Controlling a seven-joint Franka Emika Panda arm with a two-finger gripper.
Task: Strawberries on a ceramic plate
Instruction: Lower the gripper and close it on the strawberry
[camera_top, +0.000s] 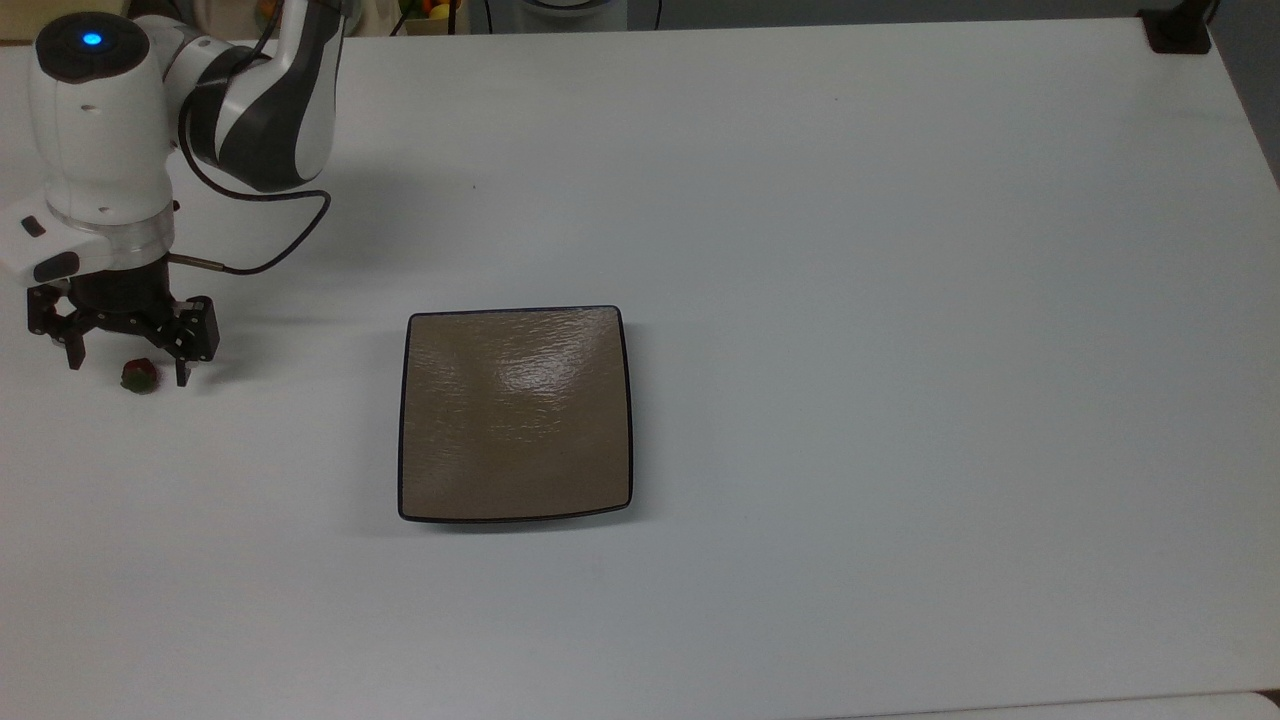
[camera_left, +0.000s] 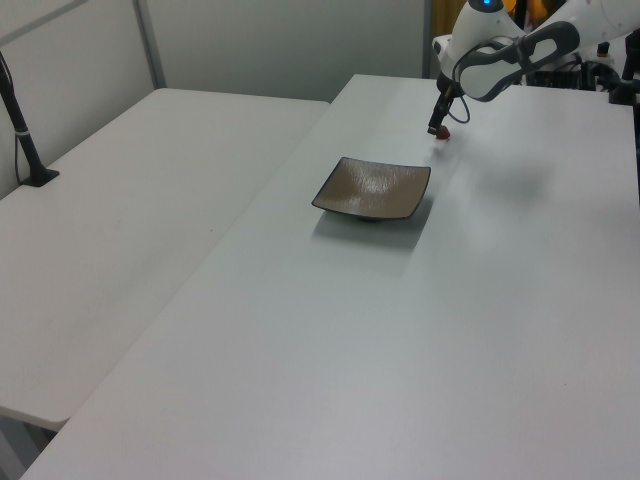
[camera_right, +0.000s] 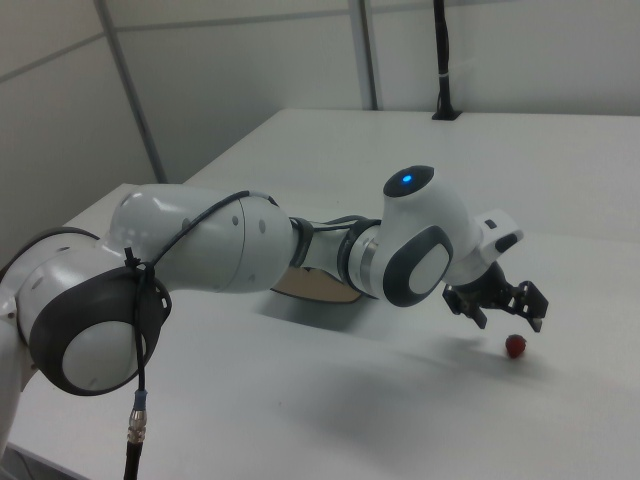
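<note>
White tables and room fittings around my workspace

My work surface is a white table (camera_top: 900, 300); a second white table (camera_left: 150, 200) sits just beside it in the left view. A black clamp mount (camera_top: 1178, 28) grips the table's far corner in the top view, a black post (camera_left: 22, 130) stands on the second table, and grey wall panels (camera_right: 250, 70) stand behind.
</note>
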